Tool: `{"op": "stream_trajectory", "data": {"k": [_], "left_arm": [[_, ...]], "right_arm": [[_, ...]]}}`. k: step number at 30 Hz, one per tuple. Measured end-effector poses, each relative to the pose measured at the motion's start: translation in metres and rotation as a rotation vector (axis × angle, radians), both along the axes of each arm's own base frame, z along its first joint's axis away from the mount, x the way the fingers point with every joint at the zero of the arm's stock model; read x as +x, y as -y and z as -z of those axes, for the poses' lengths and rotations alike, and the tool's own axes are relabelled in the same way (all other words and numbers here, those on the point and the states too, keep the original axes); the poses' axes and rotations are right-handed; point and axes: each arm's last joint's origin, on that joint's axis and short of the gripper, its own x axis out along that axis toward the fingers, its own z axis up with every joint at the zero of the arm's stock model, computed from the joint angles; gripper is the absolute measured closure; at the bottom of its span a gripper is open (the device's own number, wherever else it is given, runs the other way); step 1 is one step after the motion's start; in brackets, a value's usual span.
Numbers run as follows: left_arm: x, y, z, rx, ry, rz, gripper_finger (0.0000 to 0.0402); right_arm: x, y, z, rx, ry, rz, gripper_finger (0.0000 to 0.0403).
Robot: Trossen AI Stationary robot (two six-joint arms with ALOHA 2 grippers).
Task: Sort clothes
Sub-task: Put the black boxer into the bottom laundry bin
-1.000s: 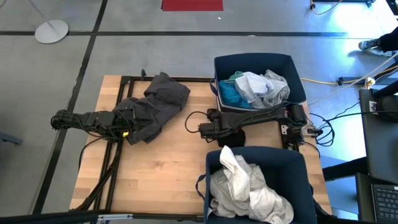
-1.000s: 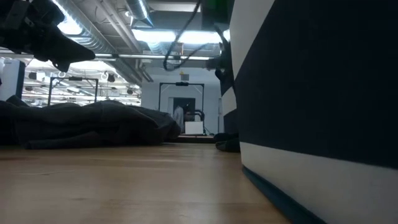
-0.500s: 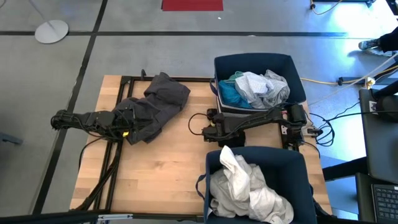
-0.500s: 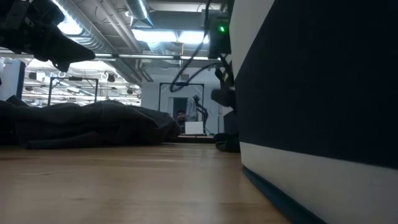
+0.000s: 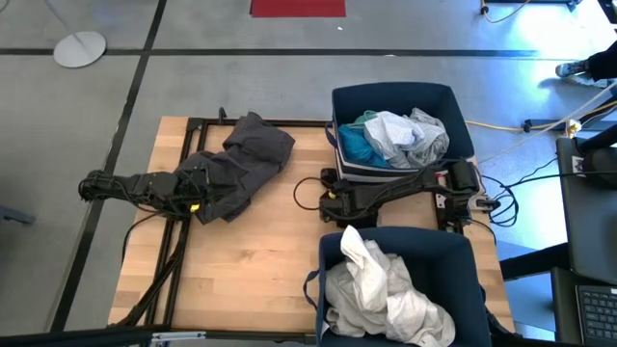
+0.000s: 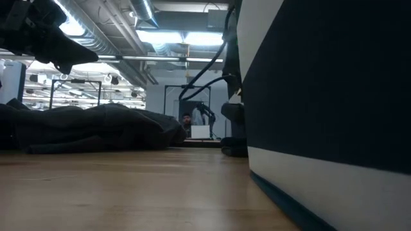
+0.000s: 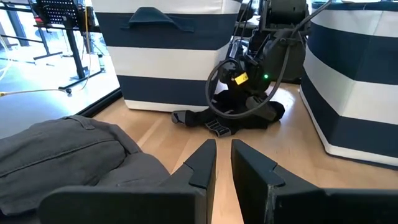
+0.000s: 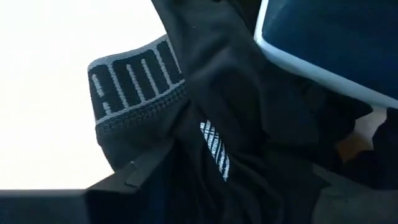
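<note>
A pale wooden table [image 5: 251,260] seen from above holds two dark robot arms and two navy fabric bins with white stripes. The far bin [image 5: 453,106], at the table's far right, holds crumpled turquoise [image 5: 359,143] and pale grey-blue clothes [image 5: 405,135]. The near bin [image 5: 463,255], at the near right, is heaped with wrinkled white cloth [image 5: 381,294].

A dark grey garment [image 5: 241,164] lies rumpled in soft folds on the left side of the table, running from the far edge toward the left arm. The left gripper [image 7: 222,163] hovers above the garment's near end, its two dark fingers nearly together with only a thin gap and nothing between them.

The right gripper [image 5: 328,196] sits down at the table between the two bins. A black garment [image 7: 239,117] lies bunched on the wood beneath it, beside the far bin's striped wall. Up close, the garment [image 8: 205,124] shows a ribbed knit band with pale lettering and fills the view, so whether the right jaws are clamped on it cannot be told.

Black cables [image 5: 159,260] trail along the table's left edge.
</note>
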Motion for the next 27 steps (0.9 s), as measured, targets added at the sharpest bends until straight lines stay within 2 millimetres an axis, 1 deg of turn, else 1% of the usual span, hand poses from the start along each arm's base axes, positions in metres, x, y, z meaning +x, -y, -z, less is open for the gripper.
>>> {"op": "stream_trajectory", "data": {"k": [3, 9, 11, 12, 14, 17, 19, 22, 25, 27], "left_arm": [[0.0, 0.0, 0.0, 0.0, 0.0, 0.0, 0.0361], [0.0, 0.0, 0.0, 0.0, 0.0, 0.0, 0.0361], [0.0, 0.0, 0.0, 0.0, 0.0, 0.0, 0.0361], [0.0, 0.0, 0.0, -0.001, 0.001, 0.0, 0.0361], [0.0, 0.0, 0.0, -0.003, 0.001, 0.0, 0.0361], [0.0, 0.0, 0.0, -0.004, 0.002, -0.001, 0.0361], [0.0, 0.0, 0.0, -0.004, 0.002, -0.001, 0.0361], [0.0, 0.0, 0.0, -0.007, 0.002, -0.001, 0.0361], [0.0, 0.0, 0.0, -0.008, 0.003, -0.002, 0.0361], [0.0, 0.0, 0.0, -0.008, 0.003, -0.002, 0.0361]], "right_arm": [[0.001, -0.001, 0.001, 0.022, 0.003, -0.012, 0.0224], [0.006, -0.002, 0.0, 0.034, 0.031, -0.07, 0.0346], [0.008, -0.004, -0.002, 0.033, 0.034, -0.097, 0.0379], [0.01, -0.005, -0.003, 0.027, 0.036, -0.111, 0.0385], [0.013, -0.007, -0.006, 0.025, 0.047, -0.133, 0.0384], [0.019, -0.009, -0.011, 0.03, 0.064, -0.151, 0.0364], [0.025, -0.01, -0.017, 0.033, 0.079, -0.183, 0.036], [0.037, -0.011, -0.033, 0.02, 0.121, -0.235, 0.0369], [0.048, -0.013, -0.053, -0.01, 0.156, -0.294, 0.0381], [0.056, -0.016, -0.067, -0.034, 0.185, -0.33, 0.0382]]}}
